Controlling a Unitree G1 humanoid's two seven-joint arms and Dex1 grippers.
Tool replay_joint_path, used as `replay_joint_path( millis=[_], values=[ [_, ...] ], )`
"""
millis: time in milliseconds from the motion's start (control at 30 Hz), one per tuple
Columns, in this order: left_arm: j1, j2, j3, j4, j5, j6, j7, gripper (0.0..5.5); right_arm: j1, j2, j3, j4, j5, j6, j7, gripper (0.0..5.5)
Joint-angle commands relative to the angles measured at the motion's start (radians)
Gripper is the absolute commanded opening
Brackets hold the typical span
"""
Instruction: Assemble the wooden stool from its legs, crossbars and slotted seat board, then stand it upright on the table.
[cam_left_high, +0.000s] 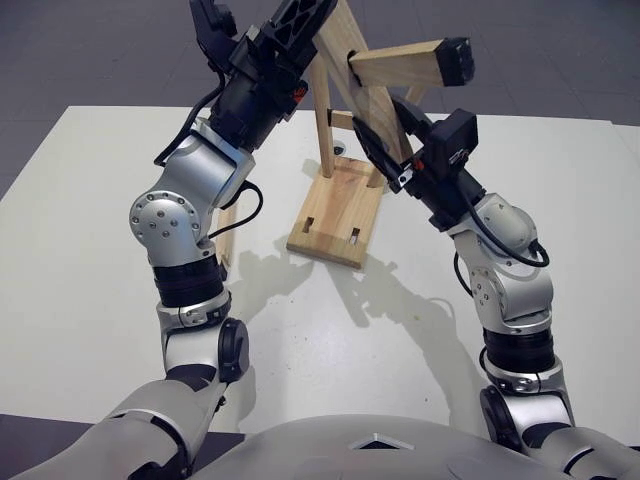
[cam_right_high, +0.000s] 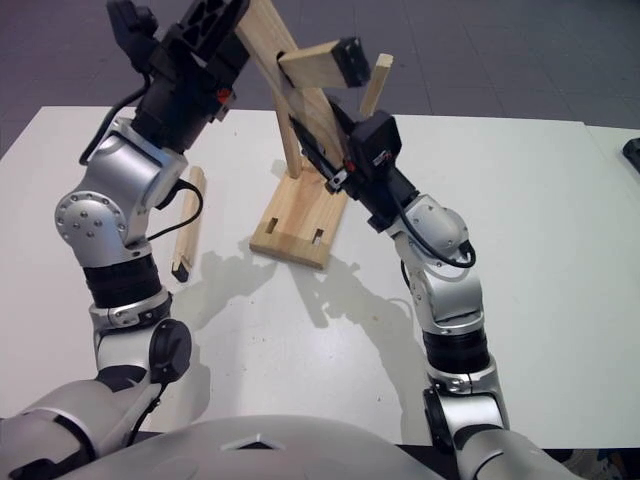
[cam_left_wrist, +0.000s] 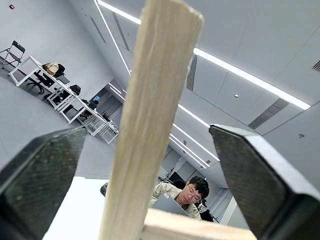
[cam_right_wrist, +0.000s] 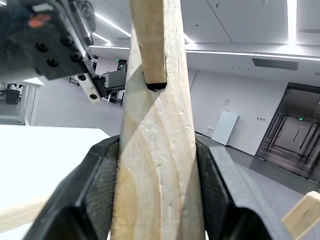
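The slotted seat board (cam_left_high: 335, 212) lies flat on the white table (cam_left_high: 120, 250), with a thin upright leg (cam_left_high: 325, 135) plugged into its far end. A tilted wooden leg (cam_left_high: 362, 85) is held in the air above the board, and a crossbar (cam_left_high: 400, 62) with a black end juts from it to the right. My right gripper (cam_left_high: 385, 140) is shut on this leg low down, its pads (cam_right_wrist: 102, 185) pressed to both sides. Up at the leg's top, my left gripper (cam_left_high: 300, 22) is open, and the leg (cam_left_wrist: 150, 115) stands between its fingers (cam_left_wrist: 40, 175) with gaps either side.
A loose leg (cam_right_high: 187, 225) lies on the table left of the board, beside my left arm. Another wooden end (cam_right_high: 377, 85) sticks up behind the right gripper. A dark object (cam_right_high: 630, 150) sits at the table's far right edge.
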Motion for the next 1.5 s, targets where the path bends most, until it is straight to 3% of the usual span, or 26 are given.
replay_joint_path(
  millis=[33, 733, 1033, 1067, 1267, 1500],
  values=[
    [-0.005, 0.014, 0.000, 0.004, 0.007, -0.004, -0.002, 4.78, 0.009, -0.014, 0.010, -0.004, -0.015, -0.019, 0.012, 2.04],
    [0.033, 0.017, -0.003, 0.010, 0.051, -0.021, -0.018, 1.36, 0.016, -0.027, 0.014, 0.032, -0.057, -0.044, 0.008, 2.04],
    [0.063, 0.014, -0.026, -0.006, 0.128, -0.046, -0.079, 1.19, 0.013, -0.026, 0.025, 0.053, -0.087, -0.025, -0.005, 2.04],
    [0.066, 0.017, -0.033, -0.012, 0.145, -0.052, -0.092, 1.17, 0.014, -0.029, 0.028, 0.057, -0.093, -0.020, -0.004, 2.41],
    [0.099, 0.031, -0.054, -0.141, 0.220, -0.129, -0.230, 1.12, 0.054, -0.062, 0.065, 0.083, -0.121, 0.009, 0.029, 3.22],
    [0.108, 0.098, 0.036, -0.161, 0.250, -0.176, -0.192, 1.03, 0.177, -0.134, 0.071, 0.090, -0.112, 0.024, 0.099, 4.33]
  ],
)
